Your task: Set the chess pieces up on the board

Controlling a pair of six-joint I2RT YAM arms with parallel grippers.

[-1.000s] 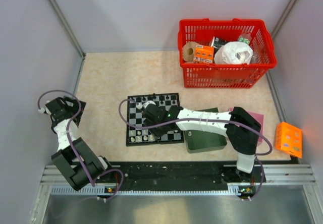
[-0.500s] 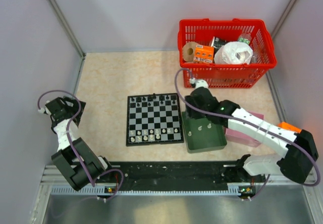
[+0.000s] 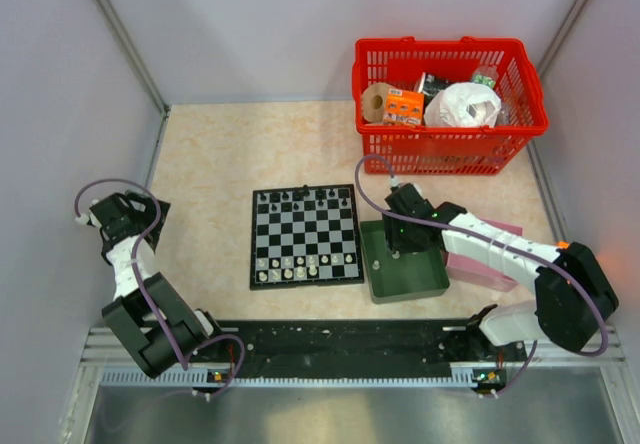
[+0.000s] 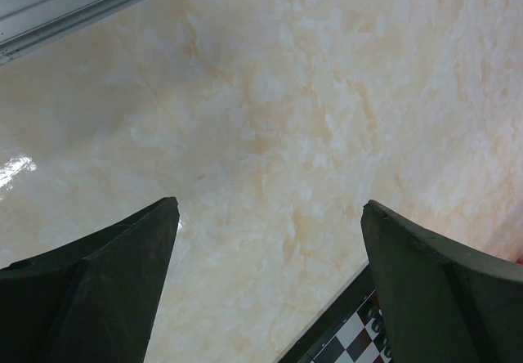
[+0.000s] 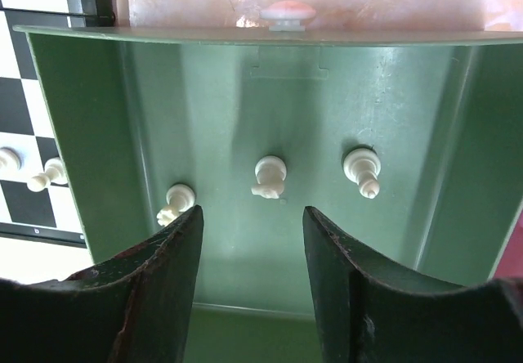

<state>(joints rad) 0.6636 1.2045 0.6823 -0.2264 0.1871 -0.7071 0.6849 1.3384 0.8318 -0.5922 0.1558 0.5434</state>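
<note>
Beige marble tabletop (image 3: 210, 154), grey walls on three sides: we are bringing the right gripper (image 5: 252, 209) back from the board (image 3: 305, 236) to the green tray (image 3: 420, 279), which sits just beside the board's right edge. A second ago this arm was stretching across the squares. Now it is hanging over the tray with its jaws spread and nothing between them, lined up on the middle piece (image 5: 269, 177) of three white pieces standing on the tray floor. We are reading that as one delivery finished and the next pick beginning.

Black pieces (image 3: 300, 199) are lining the board's far row, and more white ones are standing on its near rows, so we are judging the setup well along but not complete.

Room is tight in places. The left piece (image 5: 176, 202) is standing close to the tray wall, leaving little space for a finger there. The middle piece and the right piece (image 5: 362, 171) are sitting with open floor on either side. A pink box (image 3: 468, 269) is touching the tray's right side, and a red basket (image 3: 450, 149) is standing nearby beyond it.

Our left gripper (image 4: 270, 202) is gaping wide open over bare tabletop at the far left, well apart from the work.
</note>
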